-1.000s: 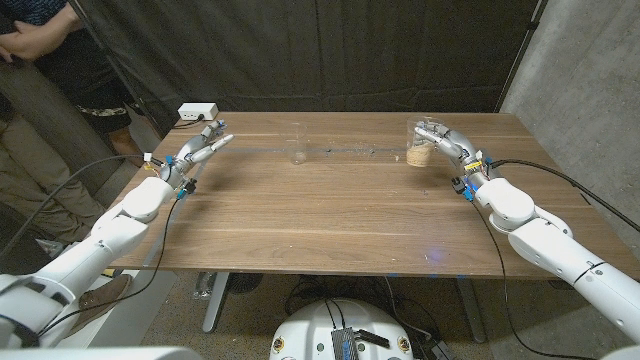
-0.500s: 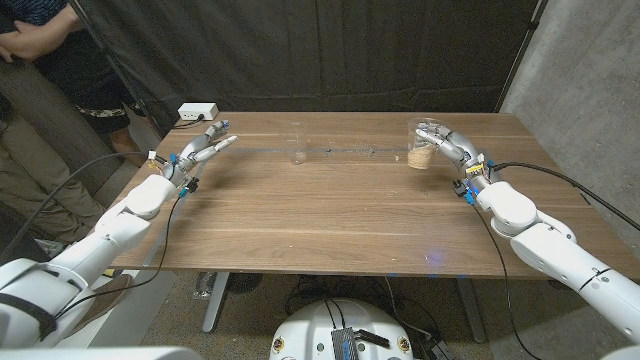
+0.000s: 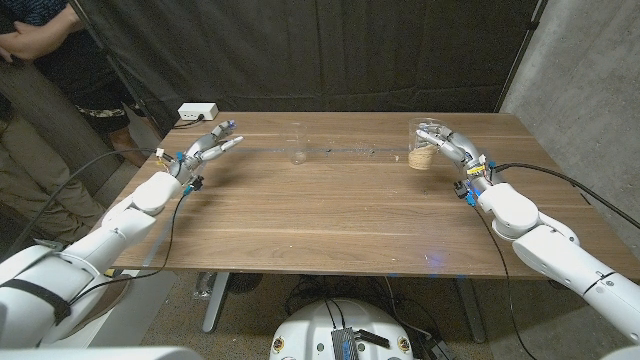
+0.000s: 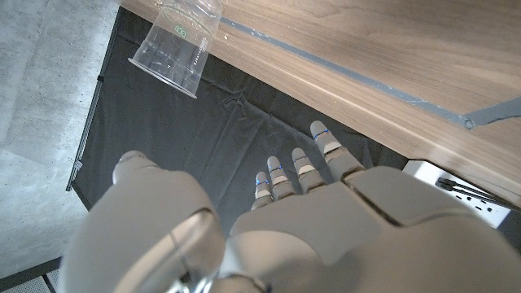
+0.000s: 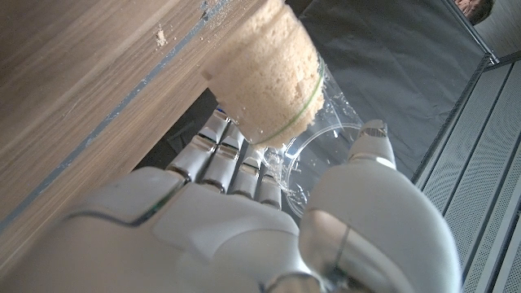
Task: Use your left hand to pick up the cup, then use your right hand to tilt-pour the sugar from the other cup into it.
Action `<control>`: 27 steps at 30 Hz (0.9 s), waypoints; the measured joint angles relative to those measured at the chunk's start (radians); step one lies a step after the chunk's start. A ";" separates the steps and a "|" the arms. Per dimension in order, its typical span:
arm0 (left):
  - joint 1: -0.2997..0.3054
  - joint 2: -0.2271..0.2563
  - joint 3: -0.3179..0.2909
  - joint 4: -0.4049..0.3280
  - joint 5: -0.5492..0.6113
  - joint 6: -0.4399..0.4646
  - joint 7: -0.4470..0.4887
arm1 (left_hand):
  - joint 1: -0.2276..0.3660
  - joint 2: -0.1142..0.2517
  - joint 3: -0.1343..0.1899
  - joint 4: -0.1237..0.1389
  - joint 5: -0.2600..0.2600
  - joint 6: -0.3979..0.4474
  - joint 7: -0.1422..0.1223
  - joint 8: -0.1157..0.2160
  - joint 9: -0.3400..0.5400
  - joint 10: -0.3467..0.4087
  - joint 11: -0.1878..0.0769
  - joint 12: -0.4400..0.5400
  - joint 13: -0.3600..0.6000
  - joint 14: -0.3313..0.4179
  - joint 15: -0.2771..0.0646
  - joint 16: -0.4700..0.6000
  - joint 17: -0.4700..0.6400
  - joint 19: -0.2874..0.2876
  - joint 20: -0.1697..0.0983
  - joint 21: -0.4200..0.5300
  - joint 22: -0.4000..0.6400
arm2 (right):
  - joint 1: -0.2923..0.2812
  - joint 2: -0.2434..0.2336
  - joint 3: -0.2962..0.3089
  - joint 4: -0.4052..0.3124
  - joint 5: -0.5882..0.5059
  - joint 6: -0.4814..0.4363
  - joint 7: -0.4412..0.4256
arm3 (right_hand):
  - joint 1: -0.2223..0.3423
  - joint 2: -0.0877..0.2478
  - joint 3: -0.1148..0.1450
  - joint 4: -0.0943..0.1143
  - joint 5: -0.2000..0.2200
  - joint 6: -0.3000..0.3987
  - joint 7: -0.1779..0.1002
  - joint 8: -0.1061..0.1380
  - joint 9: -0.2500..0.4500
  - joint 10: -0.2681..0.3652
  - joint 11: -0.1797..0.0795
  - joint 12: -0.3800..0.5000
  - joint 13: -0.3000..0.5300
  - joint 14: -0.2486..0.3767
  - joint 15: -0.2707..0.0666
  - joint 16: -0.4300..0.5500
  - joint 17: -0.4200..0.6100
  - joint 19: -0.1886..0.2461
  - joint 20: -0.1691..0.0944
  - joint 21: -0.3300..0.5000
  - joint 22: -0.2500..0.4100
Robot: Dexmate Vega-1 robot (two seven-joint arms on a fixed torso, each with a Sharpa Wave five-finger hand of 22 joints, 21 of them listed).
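An empty clear cup [image 3: 297,143] stands upright on the far middle of the wooden table [image 3: 330,215]. My left hand [image 3: 207,148] hovers well to its left, open, fingers stretched toward it and nothing in them. In the left wrist view the same cup [image 4: 179,37] is some way beyond my fingers [image 4: 297,173]. A clear cup partly filled with tan sugar [image 3: 421,147] is held up above the far right of the table. My right hand [image 3: 447,143] grips it, fingers on one side and thumb on the other. The right wrist view shows the sugar cup [image 5: 273,73] close against my right hand [image 5: 236,220].
A white box [image 3: 197,110] with a cable sits on the table's far left corner. A person [image 3: 30,45] stands at the left, beyond the table. A thin tape line [image 3: 345,150] runs between the two cups, with a few loose grains by it. A black curtain hangs behind.
My left hand has moved a little farther across the table and toward the empty cup. The right hand and both cups have stayed in place.
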 measured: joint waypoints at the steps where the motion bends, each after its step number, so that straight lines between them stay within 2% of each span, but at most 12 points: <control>1: -0.006 -0.002 0.004 0.006 0.007 0.000 0.000 | 0.002 -0.002 0.000 0.000 0.000 0.000 0.000 0.000 0.000 0.000 0.000 0.000 0.000 0.000 0.000 0.000 0.000 -0.002 0.002 0.000 0.000 | -0.001 0.000 0.001 -0.001 -0.001 0.000 -0.001 | 0.000 0.000 0.000 0.000 0.000 0.004 0.004 0.000 0.000 0.000 0.000 0.000 0.000 0.000 0.000 0.000 0.000 0.000 0.000 0.000 0.000; 10: -0.037 -0.009 0.028 0.022 0.048 0.008 0.002 | 0.021 0.000 -0.004 -0.004 0.005 0.005 0.005 0.000 0.000 0.000 0.000 0.000 -0.001 0.000 0.000 0.000 0.000 -0.009 0.009 0.000 0.000 | -0.006 -0.001 0.005 -0.007 -0.007 0.009 -0.004 | 0.000 0.000 0.003 -0.003 0.000 0.003 0.004 0.000 0.000 0.000 0.000 0.000 0.005 0.007 0.000 -0.004 0.004 0.000 0.000 0.000 0.000; 19: -0.074 -0.031 0.048 0.061 0.076 0.014 0.003 | 0.021 0.000 -0.004 -0.004 0.009 0.001 0.009 0.000 0.000 0.000 0.000 0.000 -0.005 0.000 0.000 0.000 0.000 -0.014 0.003 0.000 0.000 | -0.009 -0.001 0.010 -0.012 -0.009 0.016 -0.006 | -0.003 0.003 0.003 -0.003 0.000 0.007 0.007 0.000 0.000 0.000 0.000 0.004 0.005 0.009 -0.002 -0.004 0.006 0.000 0.000 0.000 0.001; 27: -0.129 -0.084 0.070 0.175 0.091 -0.024 0.003 | 0.028 0.007 -0.004 -0.004 0.009 0.001 0.009 0.005 0.000 -0.004 -0.004 0.000 -0.004 0.000 0.000 0.000 0.000 -0.014 0.003 0.000 0.000 | -0.019 -0.004 0.019 -0.019 -0.010 0.020 -0.008 | -0.007 0.007 0.003 -0.003 0.000 0.011 0.007 0.000 0.003 0.000 0.000 0.004 0.009 0.009 -0.002 -0.004 0.009 0.000 0.000 0.000 0.001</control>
